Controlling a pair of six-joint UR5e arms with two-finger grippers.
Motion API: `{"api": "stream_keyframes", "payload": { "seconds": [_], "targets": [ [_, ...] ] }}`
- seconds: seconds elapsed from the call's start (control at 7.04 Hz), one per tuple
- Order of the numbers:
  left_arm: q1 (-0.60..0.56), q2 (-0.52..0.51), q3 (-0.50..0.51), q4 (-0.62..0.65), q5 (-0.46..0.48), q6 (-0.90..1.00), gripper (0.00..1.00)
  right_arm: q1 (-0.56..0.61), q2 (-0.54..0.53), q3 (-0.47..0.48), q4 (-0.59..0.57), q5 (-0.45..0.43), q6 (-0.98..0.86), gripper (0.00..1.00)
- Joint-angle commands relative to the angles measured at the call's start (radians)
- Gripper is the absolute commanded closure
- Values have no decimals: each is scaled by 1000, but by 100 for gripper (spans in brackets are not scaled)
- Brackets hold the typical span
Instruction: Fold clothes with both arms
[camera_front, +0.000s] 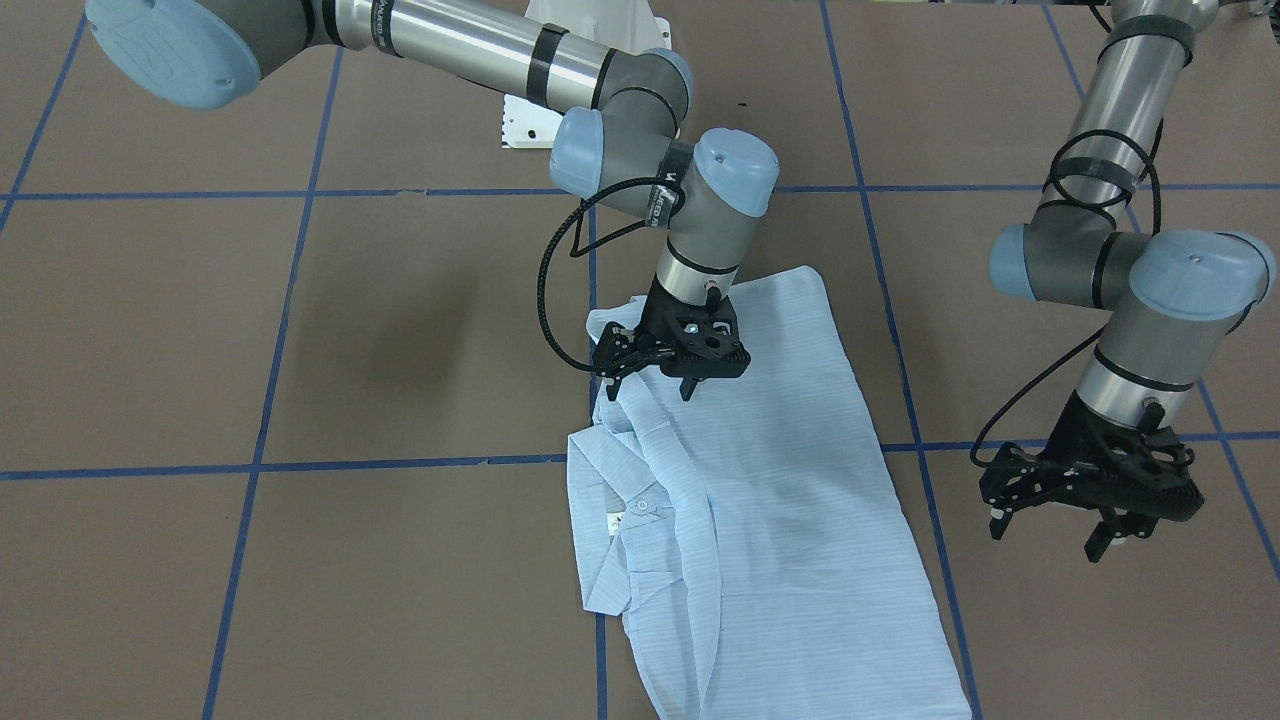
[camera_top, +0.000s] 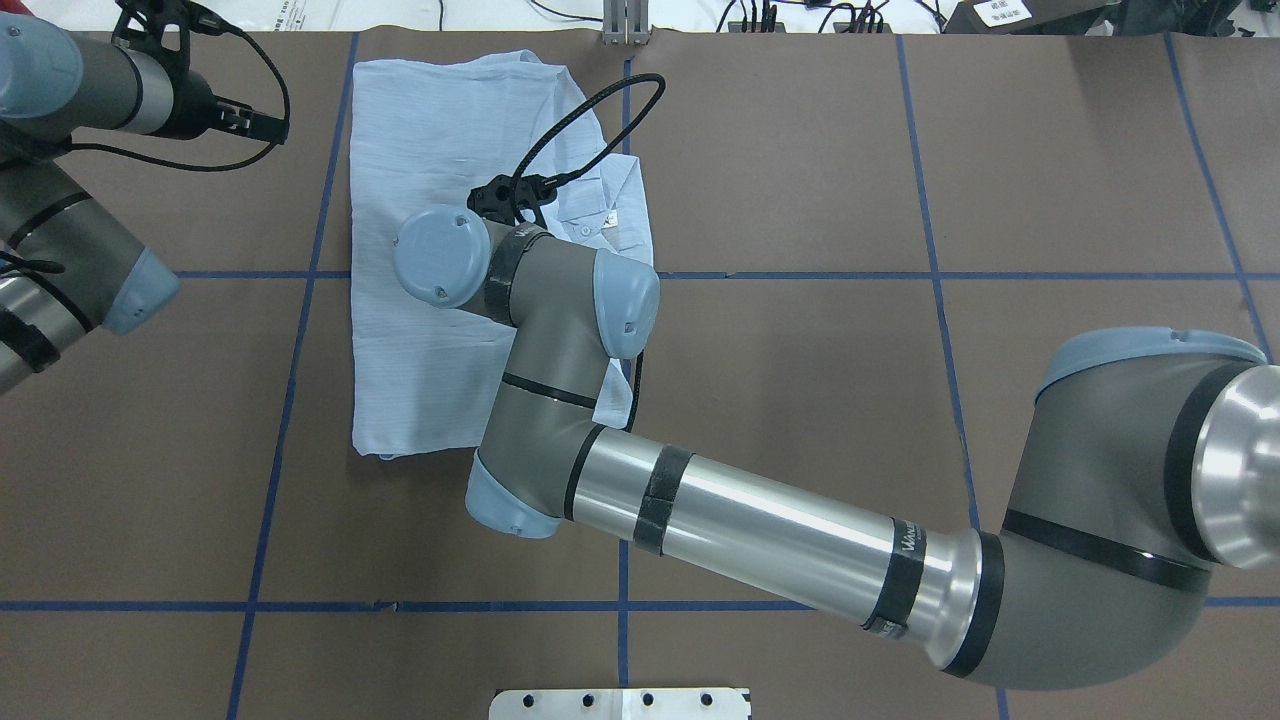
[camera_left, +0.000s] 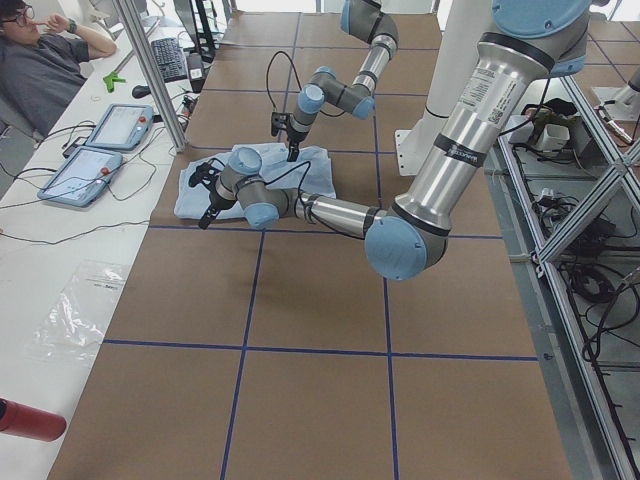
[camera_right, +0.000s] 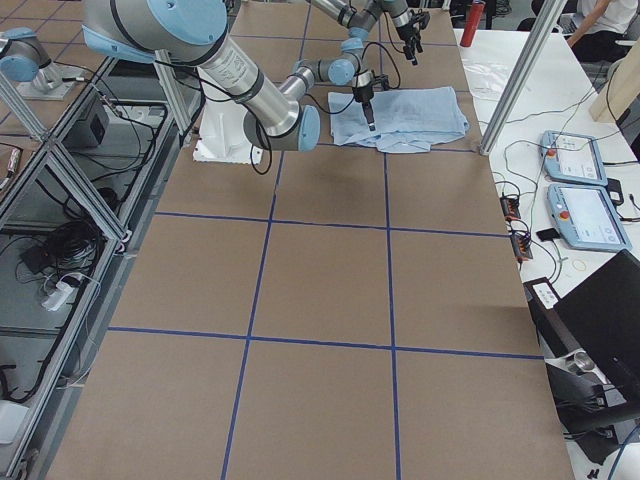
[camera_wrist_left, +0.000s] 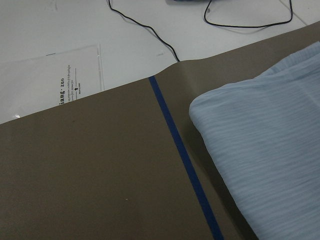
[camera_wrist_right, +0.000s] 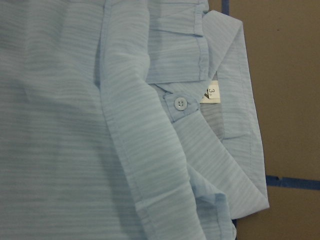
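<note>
Exterior front-facing view: shirt (camera_front: 790, 500) lies directly beneath the right end effector (camera_front: 650, 388), fingers spread.

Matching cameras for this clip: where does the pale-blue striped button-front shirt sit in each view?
Front-facing: pale-blue striped shirt centre down to the bottom edge.
Overhead: upper left of centre.
Exterior left: upper left of centre, far off.
Exterior right: top, right of centre.
Left wrist: right side.
Right wrist: fills most of the frame.
Shared landmark: blue tape line under its collar side.
</note>
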Motion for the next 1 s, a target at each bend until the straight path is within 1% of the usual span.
{"api": "stream_keyframes", "payload": {
  "seconds": [0.0,0.43,0.57,0.85],
  "targets": [
    [0,3,-1,-5,0,-1,0,-6,16,-48,1,-31,-6,1],
    [1,3,-2,-5,0,-1,0,-6,14,-76,17,-76,-29,1],
    [1,3,-2,-5,0,0,0,0,13,-87,17,-102,-72,1],
    [1,3,-2,-5,-2,0,0,76,1,-87,4,-97,-188,1]
  ]
}}
